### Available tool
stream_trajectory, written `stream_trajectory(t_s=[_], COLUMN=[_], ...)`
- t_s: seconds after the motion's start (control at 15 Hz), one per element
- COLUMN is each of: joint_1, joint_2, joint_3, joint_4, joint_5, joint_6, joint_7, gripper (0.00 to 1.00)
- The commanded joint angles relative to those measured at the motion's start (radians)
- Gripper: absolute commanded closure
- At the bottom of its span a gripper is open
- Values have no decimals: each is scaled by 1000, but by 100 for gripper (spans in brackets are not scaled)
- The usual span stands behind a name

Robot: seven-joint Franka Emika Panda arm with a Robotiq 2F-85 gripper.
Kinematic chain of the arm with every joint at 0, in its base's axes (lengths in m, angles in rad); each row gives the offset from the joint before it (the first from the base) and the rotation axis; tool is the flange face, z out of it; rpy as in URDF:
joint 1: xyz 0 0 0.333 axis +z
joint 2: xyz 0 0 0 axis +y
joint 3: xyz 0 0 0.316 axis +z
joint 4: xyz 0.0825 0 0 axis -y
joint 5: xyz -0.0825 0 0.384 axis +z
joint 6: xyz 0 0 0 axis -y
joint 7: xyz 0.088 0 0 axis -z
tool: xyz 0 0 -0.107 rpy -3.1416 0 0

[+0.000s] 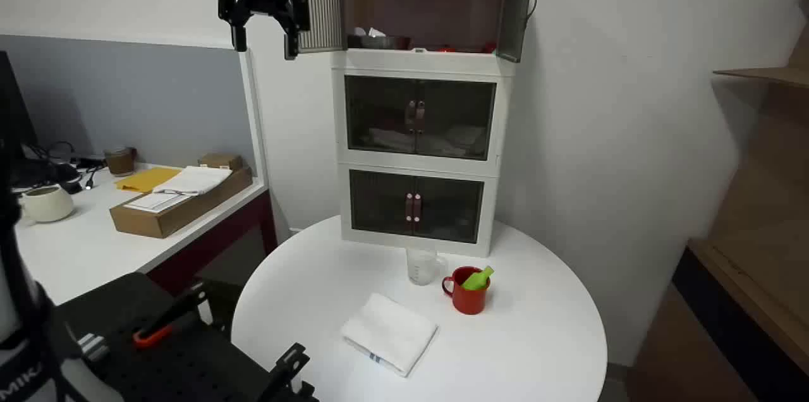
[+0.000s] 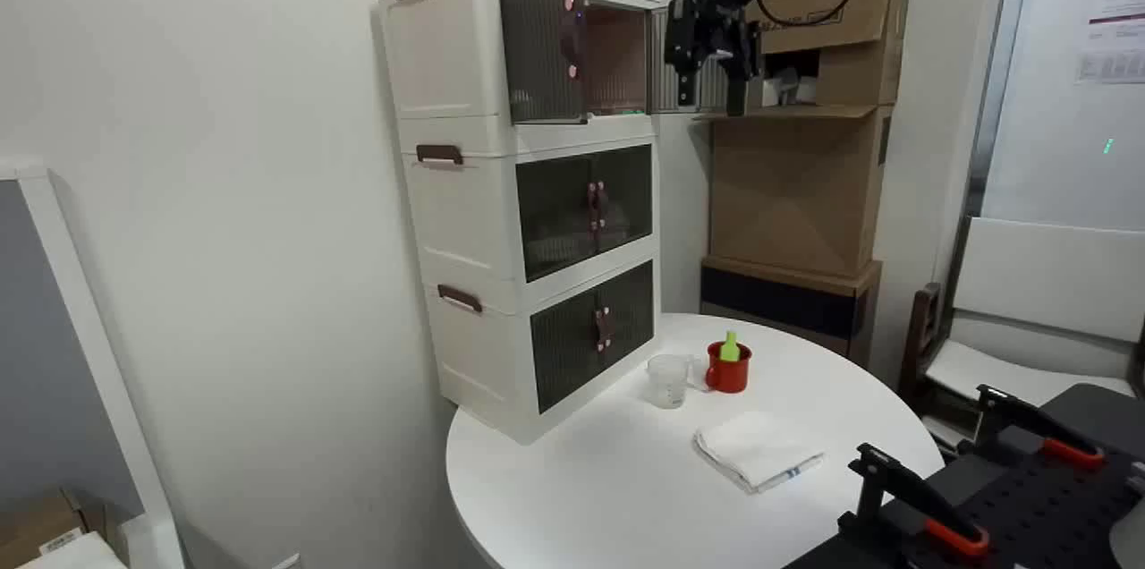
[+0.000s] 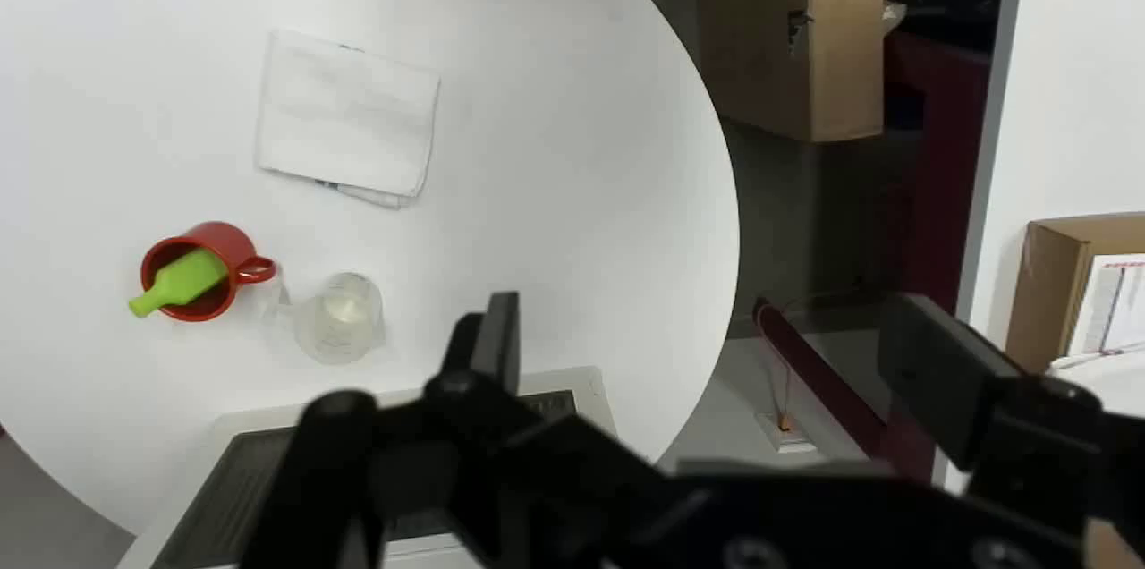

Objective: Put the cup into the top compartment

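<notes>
The red cup (image 1: 469, 301) stands upright on the round white table, with a green item sticking out of its top. It also shows in an exterior view (image 2: 729, 377) and in the wrist view (image 3: 229, 243). The top compartment (image 1: 423, 0) is the dark brown uppermost section of the white cabinet. Both its doors stand open, and it also shows in an exterior view (image 2: 615, 50). My gripper (image 1: 265, 45) is open and empty, high above the table, beside an open door of the top compartment. It also shows in an exterior view (image 2: 711, 95) and in the wrist view (image 3: 707, 341).
A translucent measuring cup (image 1: 419, 266) stands close beside the red cup. A folded white cloth (image 1: 389, 334) lies on the table (image 1: 524, 351). A bowl (image 1: 377, 42) and small red things sit inside the top compartment. Open doors (image 1: 517, 7) jut forward. Cardboard boxes (image 2: 787, 193) stand beyond the cabinet.
</notes>
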Motion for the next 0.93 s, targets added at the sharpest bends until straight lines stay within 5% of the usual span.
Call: stream_trajectory(t_s=[0.0, 0.53, 0.87], joint_1=[-7, -8, -33], joint_2=[0, 9, 129], joint_3=[6, 8, -32], joint_4=[2, -17, -161], joint_5=[3, 14, 157], joint_6=[-2, 28, 429], joint_7=[-2, 14, 70], gripper=[0, 0, 0])
